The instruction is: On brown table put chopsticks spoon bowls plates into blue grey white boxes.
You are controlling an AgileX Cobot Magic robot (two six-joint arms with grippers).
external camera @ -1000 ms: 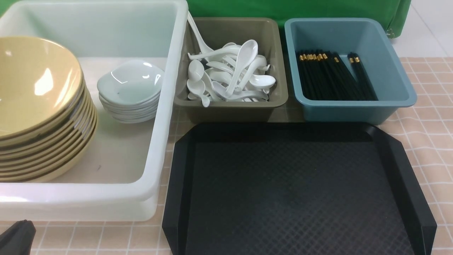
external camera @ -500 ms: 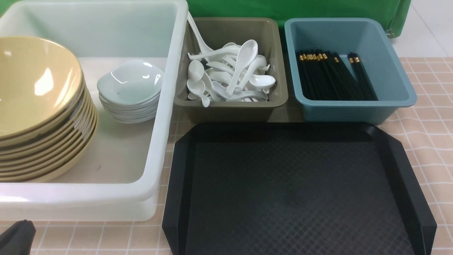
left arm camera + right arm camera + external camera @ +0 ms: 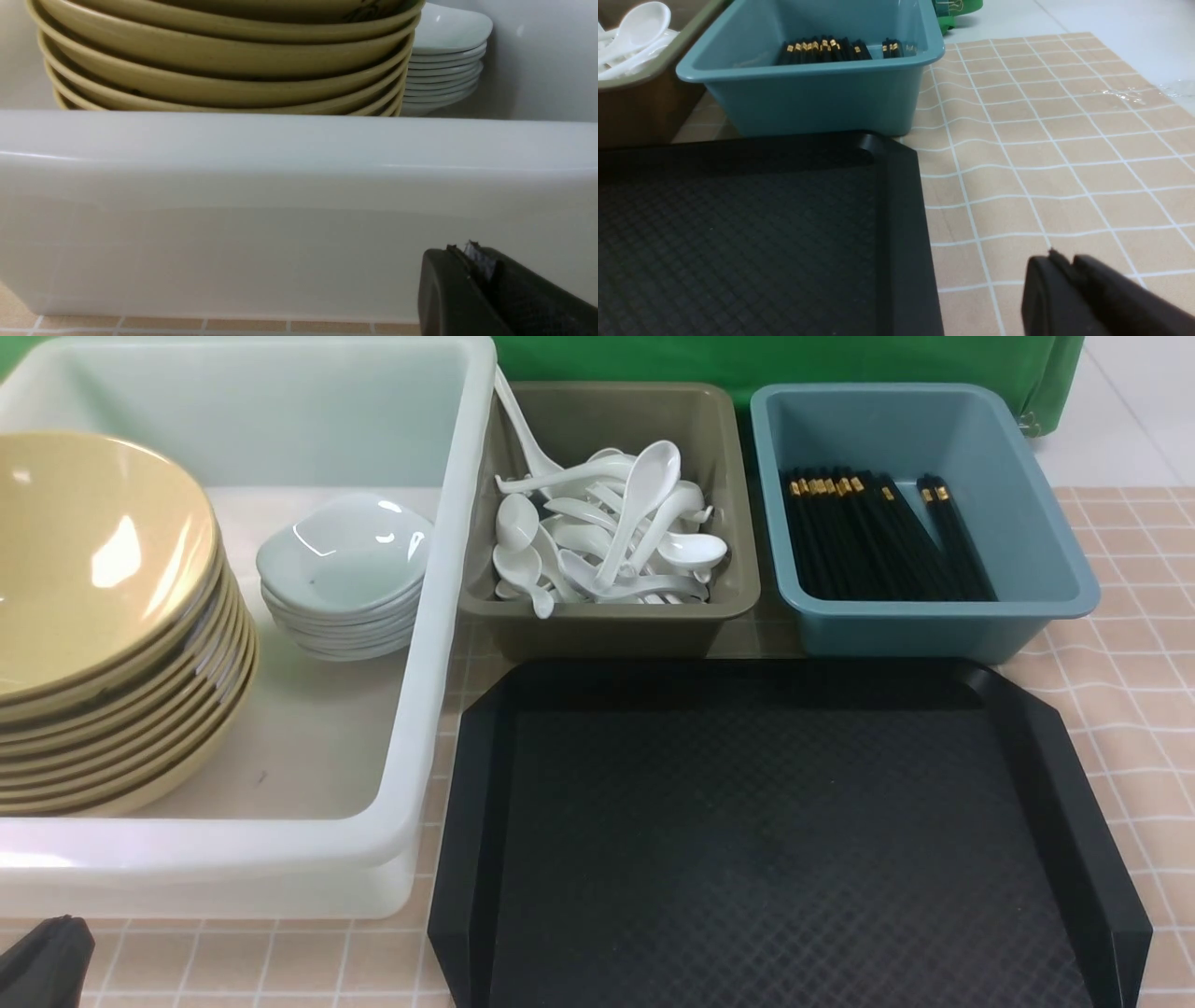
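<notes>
On the brown table (image 3: 1130, 616), the white box (image 3: 439, 579) holds a stack of yellow bowls (image 3: 103, 616) and a stack of white plates (image 3: 341, 569). White spoons (image 3: 607, 532) lie heaped in the grey box (image 3: 607, 625). Black chopsticks (image 3: 878, 541) lie in the blue box (image 3: 934, 630). My left gripper (image 3: 462, 252) is shut and holds nothing, above the table just outside the white box's near wall (image 3: 280, 210); its tip shows at the bottom left corner (image 3: 47, 952). My right gripper (image 3: 1057, 259) hangs shut and bare over the table (image 3: 1041, 154), beside the tray's right edge; the front view does not show it.
A black textured octagonal tray (image 3: 775, 840) lies in front of the grey and blue boxes, with its right rim (image 3: 906, 224) near my right gripper. A green cloth (image 3: 747, 359) hangs behind the boxes. Pale floor (image 3: 1130, 411) lies beyond the table's far right edge.
</notes>
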